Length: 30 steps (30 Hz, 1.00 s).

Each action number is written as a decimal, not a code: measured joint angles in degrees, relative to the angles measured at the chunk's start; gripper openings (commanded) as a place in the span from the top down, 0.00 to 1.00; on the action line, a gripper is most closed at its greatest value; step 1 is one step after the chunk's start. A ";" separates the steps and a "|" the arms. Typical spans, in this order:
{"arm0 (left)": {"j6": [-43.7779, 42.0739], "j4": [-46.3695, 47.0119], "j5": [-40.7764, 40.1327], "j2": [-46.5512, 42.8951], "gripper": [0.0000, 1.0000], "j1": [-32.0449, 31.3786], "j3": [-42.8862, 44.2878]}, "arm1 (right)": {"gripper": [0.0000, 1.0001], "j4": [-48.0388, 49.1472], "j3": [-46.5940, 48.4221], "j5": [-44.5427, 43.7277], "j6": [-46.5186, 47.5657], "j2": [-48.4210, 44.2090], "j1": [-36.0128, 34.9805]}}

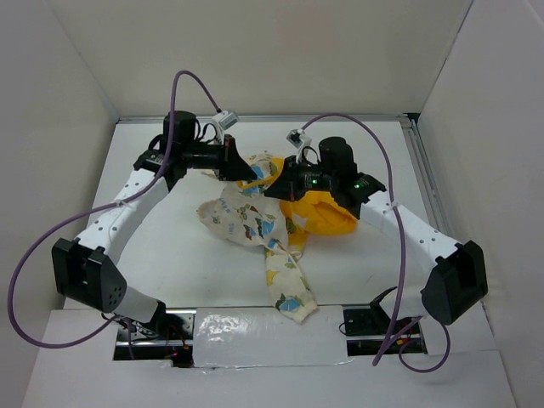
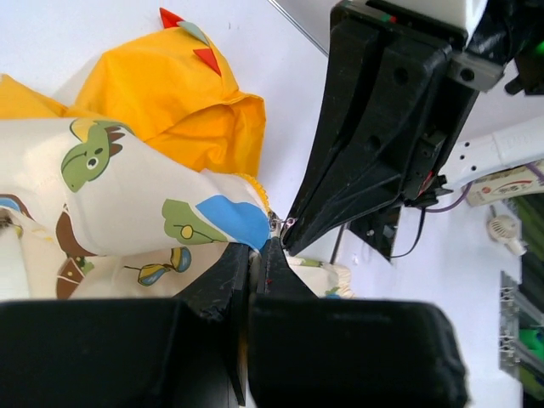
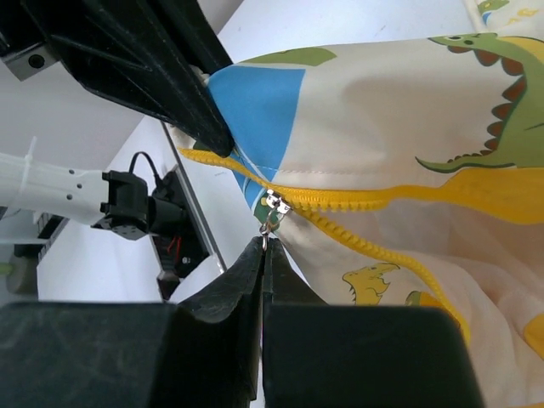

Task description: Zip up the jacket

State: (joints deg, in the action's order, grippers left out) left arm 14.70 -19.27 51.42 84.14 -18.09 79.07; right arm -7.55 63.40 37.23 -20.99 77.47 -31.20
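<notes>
1. Lying bunched up in the middle of the white table (image 1: 161,255) is the jacket (image 1: 252,223). It is cream with dinosaur pictures, and one sleeve points toward the arm bases.
2. Its yellow hood (image 2: 174,98) has red spikes on top and sits next to the cream part.
3. A yellow zipper (image 3: 365,202) runs across the cloth, with a little silver zipper pull (image 3: 271,208) on it.
4. The right gripper (image 3: 264,248) has its fingers pressed together just under the pull. They seem to pinch its tip, but it is too tiny to be sure.
5. The left gripper (image 2: 252,253) is squeezed tight on the jacket's edge, close beside the pull.
6. The two grippers almost touch each other at the jacket's far end.
</notes>
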 measured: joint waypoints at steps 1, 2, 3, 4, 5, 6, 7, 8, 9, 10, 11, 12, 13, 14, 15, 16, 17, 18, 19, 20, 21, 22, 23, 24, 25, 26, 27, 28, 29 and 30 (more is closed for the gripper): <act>-0.55 -0.02 -0.09 -0.22 1.00 0.00 0.00 | 1.00 -0.92 0.52 -0.13 -0.13 0.09 0.04; -1.11 -0.04 -0.22 -0.39 1.00 -0.02 0.00 | 1.00 -1.79 1.03 -0.28 -0.20 0.13 0.22; -1.46 -0.07 -0.24 -0.50 1.00 -0.02 0.00 | 1.00 -2.86 1.53 -0.39 -0.39 0.15 0.31; -1.79 -0.11 -0.26 -0.59 1.00 -0.02 -0.04 | 1.00 -3.93 2.10 -0.44 -0.63 0.24 0.50; -2.43 -0.04 -0.44 -0.74 1.00 -0.04 -0.22 | 1.00 -5.16 2.67 -0.35 -0.92 0.33 0.87; -2.75 -0.09 -0.63 -0.90 1.00 -0.09 -0.44 | 1.00 -5.97 3.02 -0.20 -1.36 0.35 1.33; -2.99 -0.04 -0.81 -0.96 1.00 -0.17 -0.59 | 1.00 -6.60 3.08 0.22 -1.86 0.37 1.90; -3.26 -0.07 -0.92 -1.01 1.00 -0.26 -0.72 | 1.00 -7.26 3.02 0.90 -2.32 0.37 2.62; -3.76 -0.04 -1.03 -1.03 1.00 -0.48 -0.83 | 1.00 -7.45 2.93 2.03 -2.84 0.48 3.37; -4.07 0.04 -1.14 -1.05 1.00 -0.79 -0.92 | 1.00 -7.50 2.73 3.15 -3.37 0.55 4.07; -4.22 0.28 -1.22 -1.09 1.00 -1.05 -1.16 | 1.00 -7.39 2.36 4.35 -3.74 0.57 4.79; -4.33 0.48 -1.27 -1.20 1.00 -1.33 -1.49 | 1.00 -6.97 1.70 5.64 -4.22 0.57 5.53; -4.42 0.46 -1.36 -1.22 1.00 -1.55 -1.64 | 1.00 -6.91 1.18 6.21 -4.44 0.57 6.01; -4.57 0.39 -1.55 -1.22 1.00 -1.77 -1.75 | 1.00 -6.93 0.72 6.21 -4.46 0.57 6.25; -4.90 0.20 -1.68 -1.22 1.00 -1.79 -1.86 | 1.00 -7.06 0.17 6.14 -4.63 0.57 6.60; -5.35 -0.11 -1.79 -1.22 1.00 -1.73 -1.86 | 1.00 -6.99 -0.42 6.19 -4.83 0.57 7.04; -5.53 -0.20 -1.84 -1.22 1.00 -1.70 -1.86 | 1.00 -6.73 -0.83 6.36 -4.72 0.68 7.41; -5.53 -0.33 -1.88 -1.22 0.95 -1.73 -1.88 | 1.00 -6.45 -1.14 6.88 -4.81 0.87 7.85; -5.51 -0.50 -1.90 -1.22 0.84 -1.70 -1.88 | 1.00 -6.12 -1.27 7.43 -4.74 1.22 8.15; -5.55 -0.59 -1.90 -1.22 0.85 -1.66 -1.88 | 1.00 -5.53 -1.36 8.31 -4.72 1.57 8.31; -5.44 -0.76 -1.90 -1.22 0.91 -1.62 -1.86 | 1.00 -5.16 -1.40 8.96 -4.74 1.92 8.37; -5.44 -1.16 -1.92 -1.22 0.93 -1.53 -1.88 | 1.00 -5.03 -1.44 9.38 -4.70 2.19 8.37; -5.49 -1.53 -1.92 -1.22 0.98 -1.46 -1.86 | 1.00 -5.01 -1.46 9.53 -4.70 2.36 8.33; -5.44 -1.73 -2.01 -1.22 1.00 -1.44 -1.88 | 1.00 -4.98 -1.46 9.55 -4.70 2.49 8.33; -5.44 -1.75 -2.14 -1.22 1.00 -1.40 -1.88 | 1.00 -4.92 -1.46 9.55 -4.72 2.62 8.33; -5.40 -1.77 -2.29 -1.25 1.00 -1.40 -1.88 | 1.00 -4.81 -1.46 9.55 -4.74 2.71 8.35; -5.35 -1.79 -2.62 -1.31 1.00 -1.33 -1.88 | 1.00 -4.46 -1.46 9.66 -4.85 3.08 8.39; -5.31 -1.86 -3.04 -1.53 1.00 -1.22 -1.86 | 1.00 -3.74 -1.46 10.10 -4.98 3.63 8.55; -5.29 -1.99 -3.41 -1.75 1.00 -1.09 -1.88 | 1.00 -2.69 -1.46 10.43 -5.11 4.52 8.63; -5.27 -2.38 -3.72 -2.16 1.00 -0.68 -1.86 | 1.00 -1.77 -1.49 10.86 -5.38 5.66 8.87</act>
State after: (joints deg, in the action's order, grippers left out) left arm 9.43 -21.65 47.70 81.97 -18.76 77.21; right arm -9.32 61.91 48.10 -26.37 83.13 -22.33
